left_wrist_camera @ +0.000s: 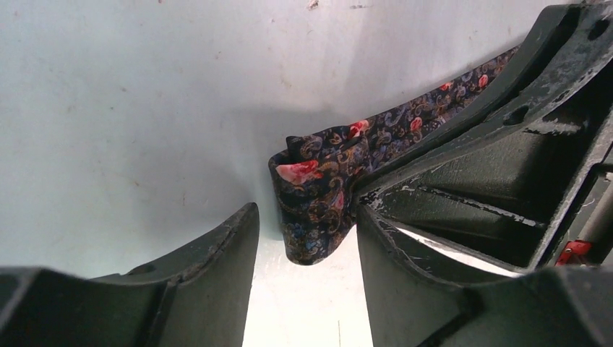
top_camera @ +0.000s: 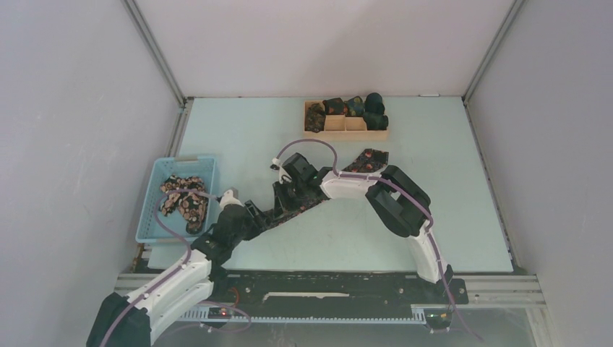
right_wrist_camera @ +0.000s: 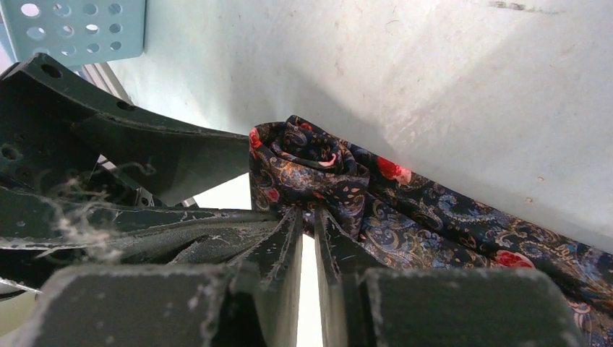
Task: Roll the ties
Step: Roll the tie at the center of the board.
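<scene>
Pale blue-green table (top_camera: 238, 137), enclosed by grey walls.

Top view:
- One tie (top_camera: 369, 157), dark with reddish flowers, lies flat on a diagonal. Its wide end points to the far right and the strip runs toward the near left, under both arms.
- Left gripper (top_camera: 254, 212) and right gripper (top_camera: 283, 196) meet at the near-left end of that strip, close together. Finger positions cannot be made out from here.
- Light-blue perforated basket (top_camera: 155, 173) stands at the left edge with loose ties (top_camera: 184, 201) heaped in it.
- Tan wooden tray (top_camera: 345, 134) sits at the far side with rolled ties (top_camera: 374, 108) in and above its compartments.

Left wrist view:
- Left gripper (left_wrist_camera: 303, 217) has its fingers held well apart.
- The curled end of the tie (left_wrist_camera: 318, 188) stands between them, right against the right-hand finger and clear of the other.
- The strip trails away to the far right behind the right gripper's black body.

Right wrist view:
- Right gripper (right_wrist_camera: 309, 217) has its fingers almost together, leaving only a thin slit.
- The tips nip the fabric at the foot of a small tight coil of tie (right_wrist_camera: 303, 155).
- The rest of the tie lies flat, running off to the right.
- The left gripper's fingers (right_wrist_camera: 166, 144) flank the coil on the left.
- A corner of the basket (right_wrist_camera: 72, 29) shows at top left.
</scene>
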